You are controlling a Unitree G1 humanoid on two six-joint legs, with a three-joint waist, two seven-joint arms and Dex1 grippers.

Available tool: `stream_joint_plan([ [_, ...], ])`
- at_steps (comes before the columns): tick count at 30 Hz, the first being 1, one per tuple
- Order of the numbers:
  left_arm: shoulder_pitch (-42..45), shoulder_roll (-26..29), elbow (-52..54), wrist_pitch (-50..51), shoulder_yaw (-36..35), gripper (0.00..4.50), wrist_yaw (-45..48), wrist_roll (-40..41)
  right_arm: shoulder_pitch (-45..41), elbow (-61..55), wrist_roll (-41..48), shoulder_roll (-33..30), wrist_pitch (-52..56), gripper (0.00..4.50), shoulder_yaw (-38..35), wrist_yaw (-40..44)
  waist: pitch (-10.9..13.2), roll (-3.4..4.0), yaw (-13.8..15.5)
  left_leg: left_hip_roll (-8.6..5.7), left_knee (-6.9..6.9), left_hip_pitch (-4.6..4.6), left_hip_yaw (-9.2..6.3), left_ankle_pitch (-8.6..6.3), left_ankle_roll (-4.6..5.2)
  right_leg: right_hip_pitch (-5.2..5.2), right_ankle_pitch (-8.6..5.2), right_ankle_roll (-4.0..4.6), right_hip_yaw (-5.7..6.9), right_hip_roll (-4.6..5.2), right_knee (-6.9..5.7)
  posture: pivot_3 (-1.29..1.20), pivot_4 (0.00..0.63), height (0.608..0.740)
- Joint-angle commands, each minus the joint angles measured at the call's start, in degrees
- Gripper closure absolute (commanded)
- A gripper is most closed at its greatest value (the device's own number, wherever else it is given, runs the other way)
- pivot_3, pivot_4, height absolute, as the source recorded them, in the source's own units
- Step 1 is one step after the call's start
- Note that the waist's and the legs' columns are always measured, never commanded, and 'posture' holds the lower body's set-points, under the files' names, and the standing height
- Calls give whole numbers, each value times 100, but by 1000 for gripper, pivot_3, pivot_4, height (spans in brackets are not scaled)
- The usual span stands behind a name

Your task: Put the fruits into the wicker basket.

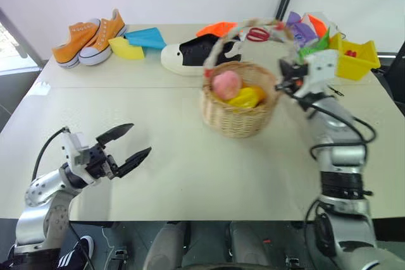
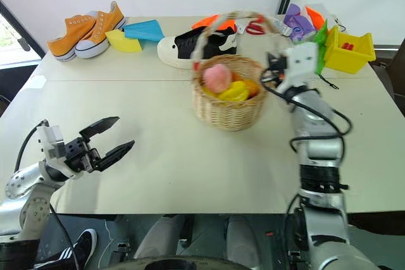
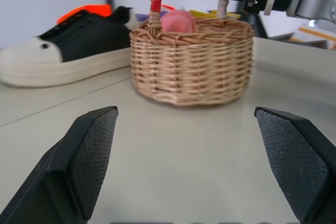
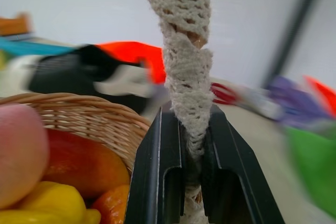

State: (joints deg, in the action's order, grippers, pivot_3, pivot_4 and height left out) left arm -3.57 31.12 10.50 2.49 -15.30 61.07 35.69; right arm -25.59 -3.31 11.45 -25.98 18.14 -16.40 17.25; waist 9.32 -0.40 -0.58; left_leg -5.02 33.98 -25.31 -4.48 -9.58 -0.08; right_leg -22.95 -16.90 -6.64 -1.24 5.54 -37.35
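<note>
1. The right gripper (image 4: 191,166) is clamped tight on the basket (image 1: 239,113) handle (image 4: 184,51); the wrist view shows the white wrapping pinched between its two black fingers (image 4: 157,182), low on the handle near the rim.
2. The basket sits mid-table, toward twelve o'clock from the robot and a touch right of centre, the handle arching tall above it.
3. The fruits are inside: the peach (image 1: 226,84) on the ten o'clock side, a yellow piece (image 1: 245,98) beside it, the mango (image 4: 79,163) and a small orange piece (image 4: 110,205) tucked underneath.
4. No loose fruit is visible on the table around the basket, so the loading looks done, or nearly so.
5. The key relation: the right gripper meets the handle from the basket's three o'clock side, and the handle runs upright through it.
6. The left gripper (image 1: 122,149) hangs wide open and empty over bare table (image 1: 190,175), well apart from the basket, which lies toward its one o'clock.
7. The right arm is plainly the nearer; any lift or shift of the basket would be its job.
8. One risk: a grip this low and to one side could tip the basket.
</note>
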Motion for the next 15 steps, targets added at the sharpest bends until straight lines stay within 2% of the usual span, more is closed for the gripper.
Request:
stream_joint_plan([
  [1, 231, 52, -149, -46, 236, 0, 229, -82, 377, -393, 78, -420, -190, 4480, -697, 1, -1, 7, -10, 1, 0, 2, 0, 0, 0, 4, 0, 0, 1, 0, 0, 0, 150, 740],
  [6, 742, 54, -587, 37, 689, 0, 707, -110, 1027, -407, 59, -954, -287, 4480, -1348, -3, 0, 9, -2, 1, 9, 6, 0, 2, 3, 18, -1, 1, 3, 0, 2, 0, 150, 740],
  [14, 1510, -172, -1276, -76, 1042, 0, 1045, -273, 1503, -437, 212, -850, -446, 4480, -1948, -440, -1, 10, 4, 0, 18, 8, -2, 2, 5, 25, -1, 1, 6, 1, 3, 0, 150, 740],
  [15, 1560, -186, -1347, -83, 1054, 0, 1084, -290, 1475, -435, 470, -761, -373, 4062, -2104, -458, -1, 10, 3, 0, 18, 8, -2, 2, 5, 26, -1, 1, 6, 1, 3, 0, 150, 740],
])
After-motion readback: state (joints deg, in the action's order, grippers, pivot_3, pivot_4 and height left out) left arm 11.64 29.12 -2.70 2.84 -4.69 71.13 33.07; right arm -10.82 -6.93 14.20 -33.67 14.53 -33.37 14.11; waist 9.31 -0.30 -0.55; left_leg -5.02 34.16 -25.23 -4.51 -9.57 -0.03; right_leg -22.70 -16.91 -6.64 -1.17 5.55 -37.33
